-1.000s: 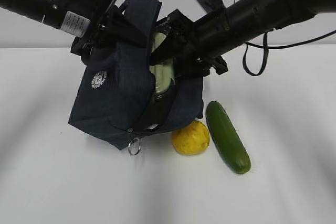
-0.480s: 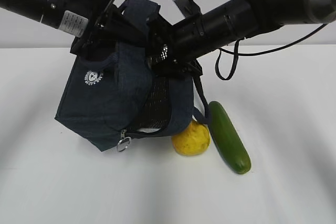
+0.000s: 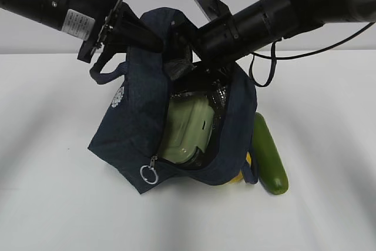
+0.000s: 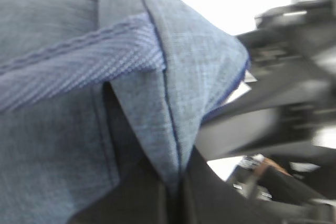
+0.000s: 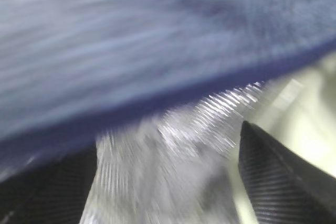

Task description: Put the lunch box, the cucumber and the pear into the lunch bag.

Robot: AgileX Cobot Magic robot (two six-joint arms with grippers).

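The navy lunch bag (image 3: 134,130) hangs tilted over the table with its mouth open toward the camera. My left gripper (image 3: 154,38) is shut on its upper rim, and the left wrist view shows the fabric (image 4: 157,103) pinched between the jaws. The lunch box (image 3: 188,127), pale green lid facing out, lies inside the bag against the foil lining. My right gripper (image 3: 179,66) is at the bag's mouth, above the box. In the right wrist view its fingers stand wide apart with only blurred foil lining (image 5: 168,166) between them. The cucumber (image 3: 270,157) lies on the table right of the bag. Only a yellow sliver of the pear (image 3: 239,176) shows behind the bag's lower corner.
The zipper's ring pull (image 3: 148,174) hangs at the bag's lower front. A loop handle (image 3: 108,72) dangles on the left. Both black arms cross above the bag. The white table (image 3: 64,204) extends to the left, right and front.
The bag has swung right and opened wider, now covering most of the pear. The lunch box lies lower inside it. The right gripper has opened wider at the bag's mouth.
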